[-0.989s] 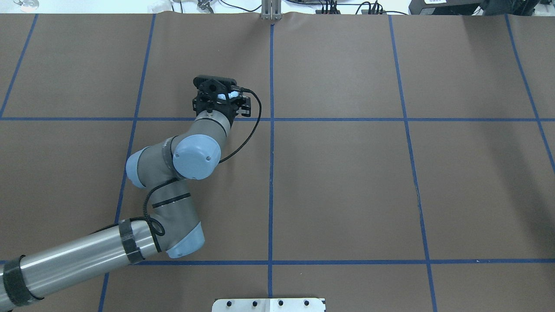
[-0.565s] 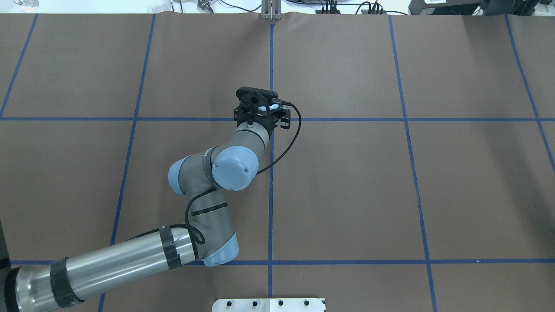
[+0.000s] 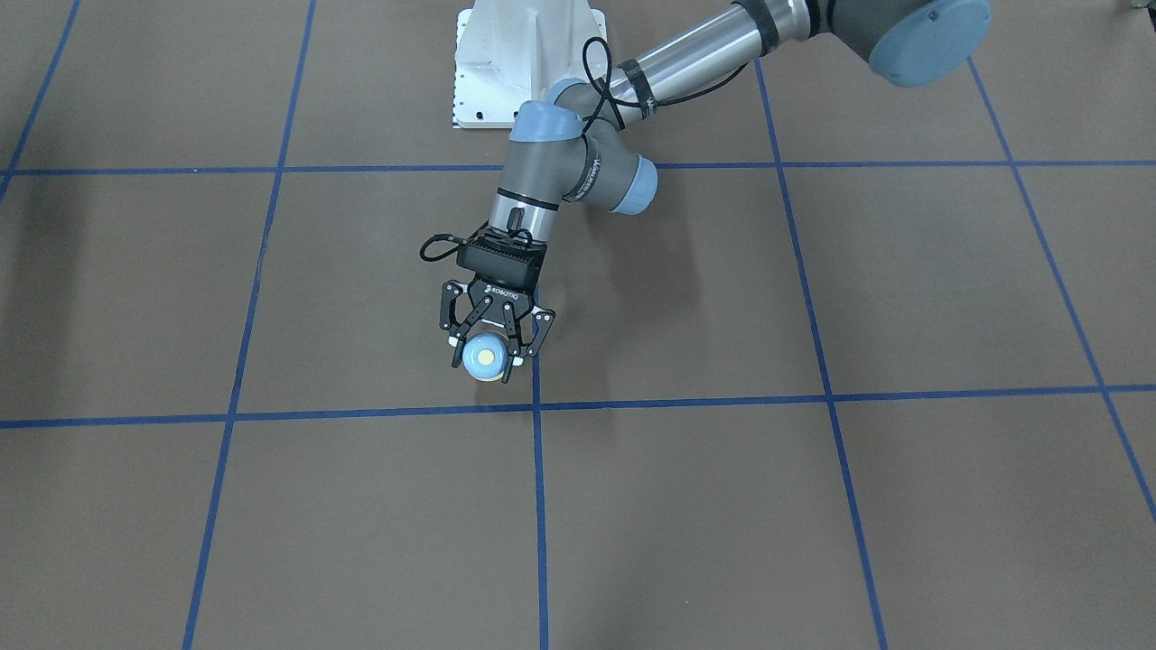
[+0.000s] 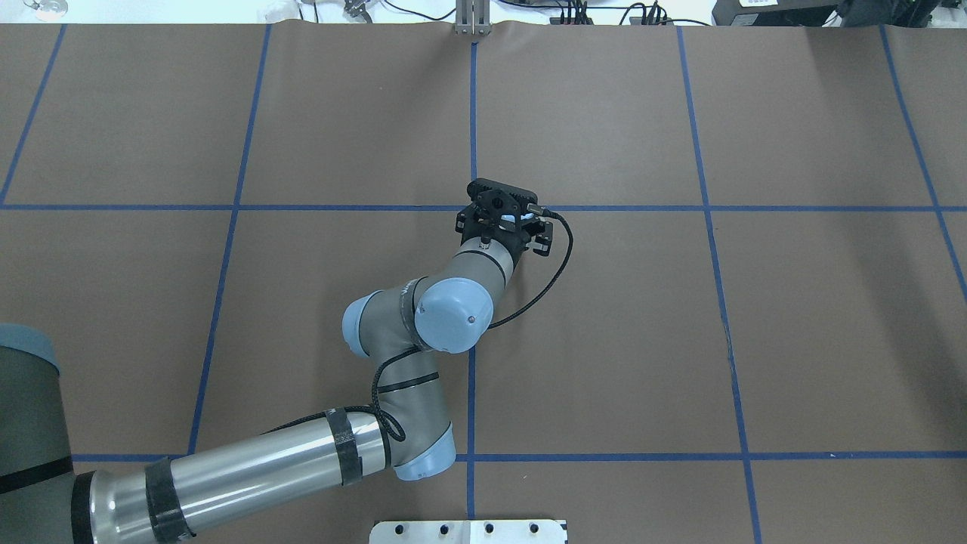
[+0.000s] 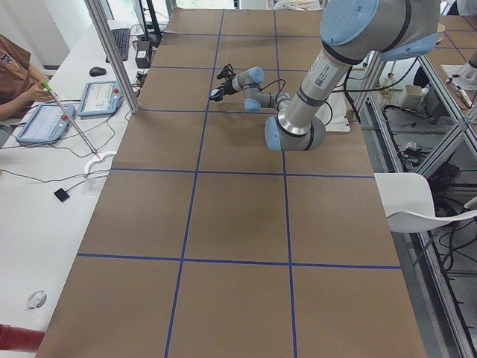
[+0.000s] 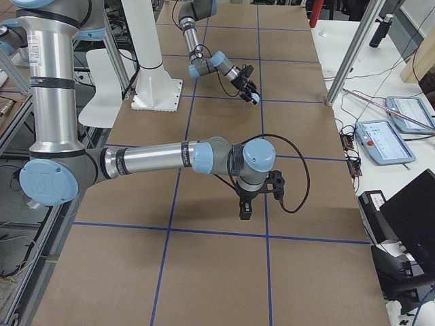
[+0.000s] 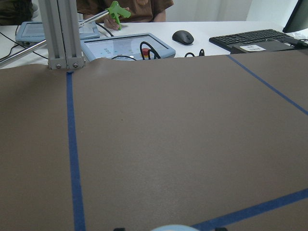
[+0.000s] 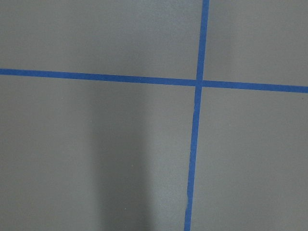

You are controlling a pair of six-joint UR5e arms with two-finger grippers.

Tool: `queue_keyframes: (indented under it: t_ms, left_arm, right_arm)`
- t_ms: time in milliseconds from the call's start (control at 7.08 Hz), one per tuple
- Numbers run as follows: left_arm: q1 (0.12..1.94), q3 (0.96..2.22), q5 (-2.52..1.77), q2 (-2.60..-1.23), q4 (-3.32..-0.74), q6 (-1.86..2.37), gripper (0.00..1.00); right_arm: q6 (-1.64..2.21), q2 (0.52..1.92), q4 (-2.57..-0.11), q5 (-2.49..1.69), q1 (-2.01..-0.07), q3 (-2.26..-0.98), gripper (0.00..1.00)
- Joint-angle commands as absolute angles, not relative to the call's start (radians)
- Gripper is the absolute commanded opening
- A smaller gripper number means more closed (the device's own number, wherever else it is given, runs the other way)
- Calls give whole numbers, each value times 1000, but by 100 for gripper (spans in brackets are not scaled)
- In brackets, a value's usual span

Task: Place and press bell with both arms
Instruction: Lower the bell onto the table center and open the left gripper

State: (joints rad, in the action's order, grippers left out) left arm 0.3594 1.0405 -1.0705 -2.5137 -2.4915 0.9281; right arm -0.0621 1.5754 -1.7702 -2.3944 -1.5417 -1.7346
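The light-blue bell (image 3: 485, 355) with its cream button up sits between the fingers of my left gripper (image 3: 486, 359), which is shut on it, low over the brown table next to the centre tape line. In the overhead view the wrist covers the left gripper (image 4: 502, 219) and only a sliver of the bell shows. The bell's top shows at the bottom edge of the left wrist view (image 7: 175, 228). My right gripper (image 6: 244, 212) shows only in the exterior right view, pointing down over the table's right end. I cannot tell whether it is open.
A white bolted pedestal (image 3: 524, 54) stands at the robot's side of the table. Blue tape lines grid the brown surface; one crossing (image 8: 198, 83) lies under the right wrist camera. A metal post (image 7: 60, 33), tablets and a keyboard stand beyond the far edge.
My left arm has carried the bell to the right, from left of the centre tape line to just right of it, and slightly nearer the robot. The grip is unchanged.
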Motion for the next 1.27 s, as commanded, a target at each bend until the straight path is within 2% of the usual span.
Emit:
queue_keyframes:
  t_ms: [0, 283, 424, 707, 848, 989, 1130]
  left_arm:
    - [351, 1002, -1071, -2526, -2494, 925, 0]
    - [348, 994, -1071, -2525, -2494, 925, 0]
    - [348, 994, -1071, -2523, -2494, 925, 3]
    - [348, 996, -1071, -2522, -2494, 925, 52]
    - [348, 999, -1071, -2520, -2494, 925, 80]
    - [345, 1008, -1071, -2522, -2500, 927, 99]
    - [345, 1009, -1069, -2520, -2522, 927, 100]
  right_arm:
    - [-61, 1575, -1770, -2398, -1542, -1732, 100]
    - [-61, 1575, -1770, -2405, -1542, -1733, 100]
    - [-61, 1575, -1769, -2416, -1542, -1733, 100]
    - [-63, 1575, -1769, -2416, -1542, -1735, 100]
    - [-61, 1575, -1769, -2416, -1542, -1735, 100]
    - [-61, 1575, -1769, -2416, -1542, -1736, 100]
    - [-63, 1574, -1769, -2421, -1542, -1741, 100]
